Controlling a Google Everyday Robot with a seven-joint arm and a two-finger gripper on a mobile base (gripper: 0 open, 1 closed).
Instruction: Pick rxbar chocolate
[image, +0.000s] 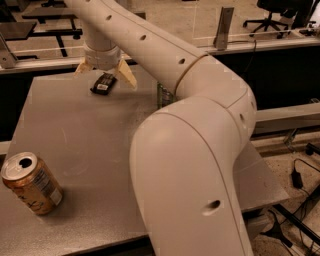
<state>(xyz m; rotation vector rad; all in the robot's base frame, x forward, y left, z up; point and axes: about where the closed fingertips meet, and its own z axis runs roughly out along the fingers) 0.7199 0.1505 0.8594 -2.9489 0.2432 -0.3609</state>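
Observation:
The rxbar chocolate (103, 83) is a small flat dark bar with a white label patch, lying on the grey table (85, 150) near its far edge. My gripper (105, 71) hangs just above it, open, with one cream finger on each side of the bar: the left fingertip (82, 66) beyond its far left end, the right fingertip (126, 75) to its right. The fingers straddle the bar without closing on it.
An orange-brown can (31, 183) stands upright at the table's front left. A green can (162, 95) stands right of the bar, mostly hidden behind my arm (195, 150). Metal rails and office chairs stand beyond the table.

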